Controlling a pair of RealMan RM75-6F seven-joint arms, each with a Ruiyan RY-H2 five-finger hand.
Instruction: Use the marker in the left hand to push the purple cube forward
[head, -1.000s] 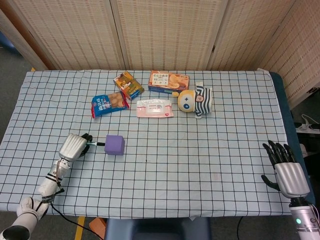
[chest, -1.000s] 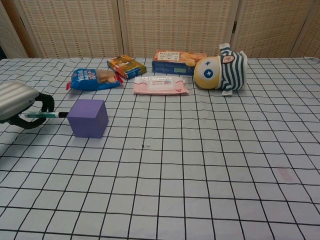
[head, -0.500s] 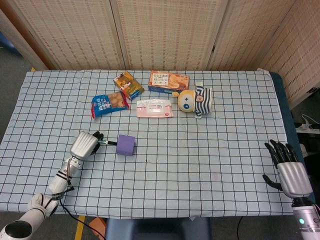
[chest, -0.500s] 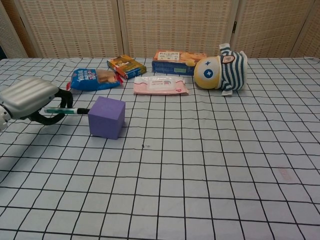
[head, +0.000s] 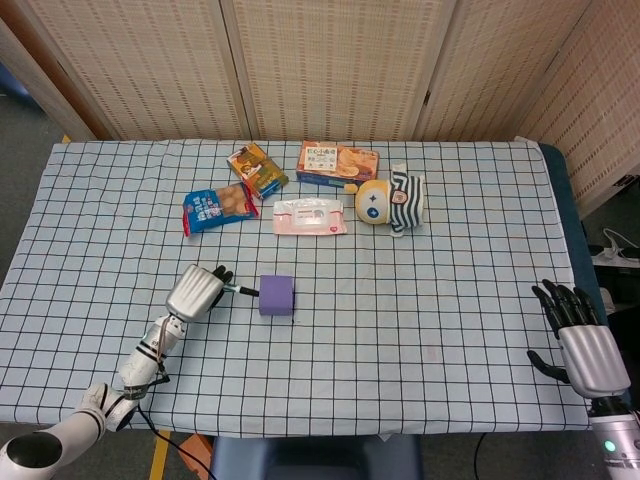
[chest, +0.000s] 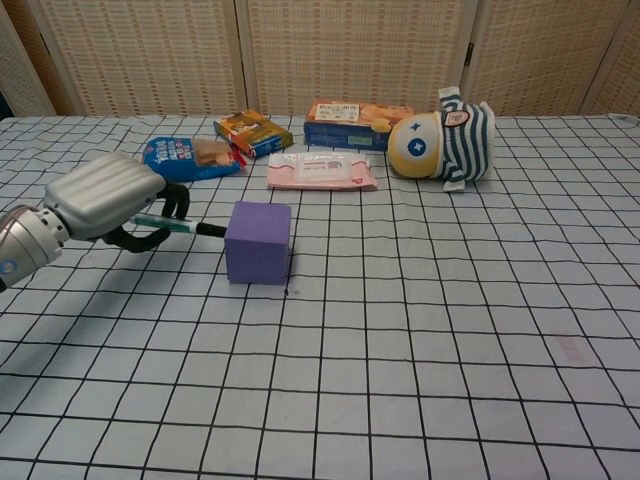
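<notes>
The left hand (chest: 105, 200) is seen low over the near-left part of the worktop (head: 420, 300), its fingers curled around a green marker (chest: 165, 224) that is held nearly level and pointed to the right. The marker's dark tip is met by the left face of the purple cube (chest: 258, 243); whether the two actually touch cannot be told. The cube sits upright on the checked cloth, left of centre, well in from the near and left edges. To its right a wide stretch of bare cloth is left open as far as the right edge.

Along the far side a row of things is laid out, well apart from the cube: a blue snack bag (head: 218, 207), a small tilted box (head: 258, 170), a pink wipes pack (head: 310, 216), an orange box (head: 338, 163) and a striped plush toy (head: 392, 202). Open cloth is kept between this row and the cube.

The right hand (head: 580, 340) is shown only in the head view, past the near-right corner of the worktop, with fingers spread and nothing held.
</notes>
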